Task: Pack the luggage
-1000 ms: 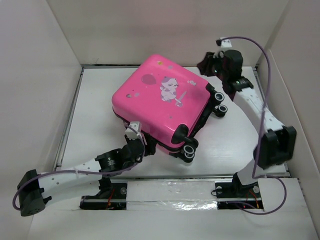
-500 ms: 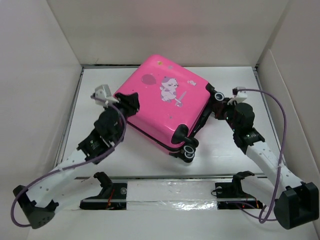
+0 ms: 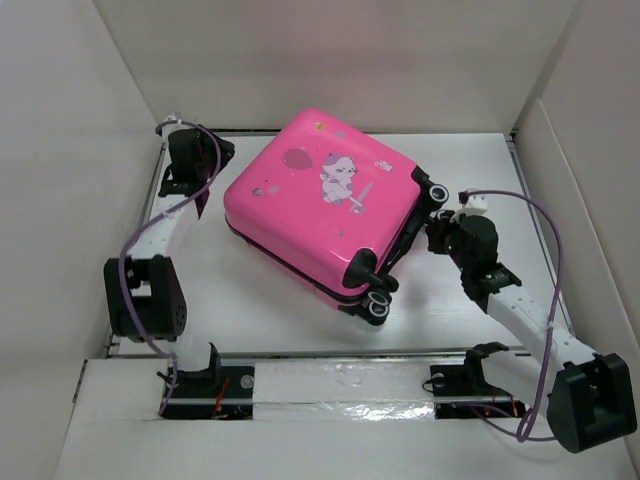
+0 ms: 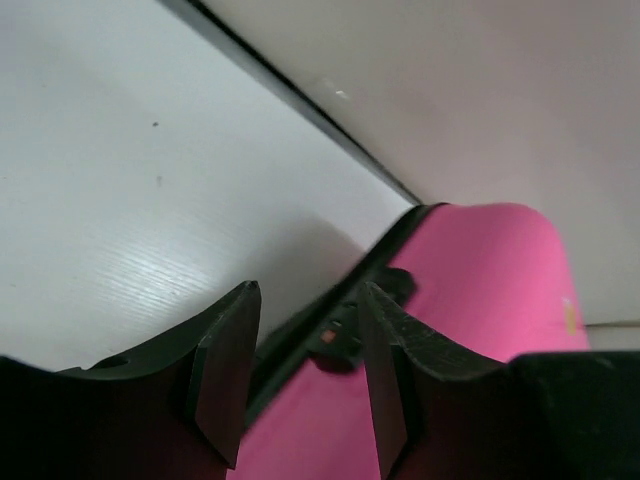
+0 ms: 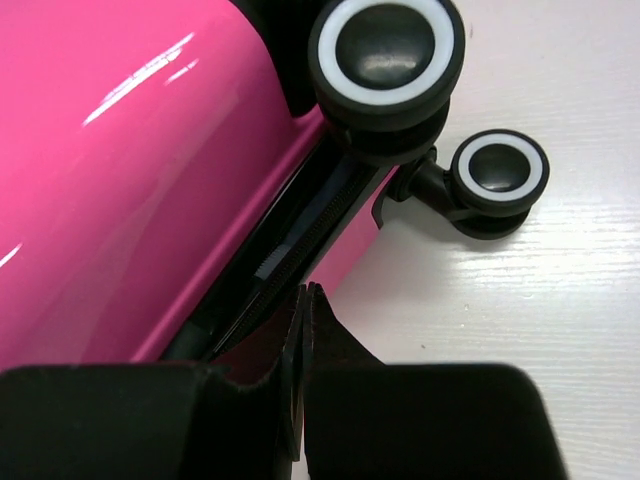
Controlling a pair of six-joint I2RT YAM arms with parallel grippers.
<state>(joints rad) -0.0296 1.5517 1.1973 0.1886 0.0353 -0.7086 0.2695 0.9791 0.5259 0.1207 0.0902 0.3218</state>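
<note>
1. Right gripper: fingers pressed flat together, nothing visible between them. The tips sit against the black zipper seam, just short of a wheel.
2. Left gripper: fingers part-way apart and empty. Zipper hardware on a corner of the case lies straight ahead, just past the tips, untouched.
3. The luggage: closed, lying flat mid-table with the printed shell up. Its wheeled end faces right and near, and the opposite end points far-left.
4. Judgement: the right arm is nearer. The seam runs away from its tips along the wheeled side, so any pull should follow that line.
</note>
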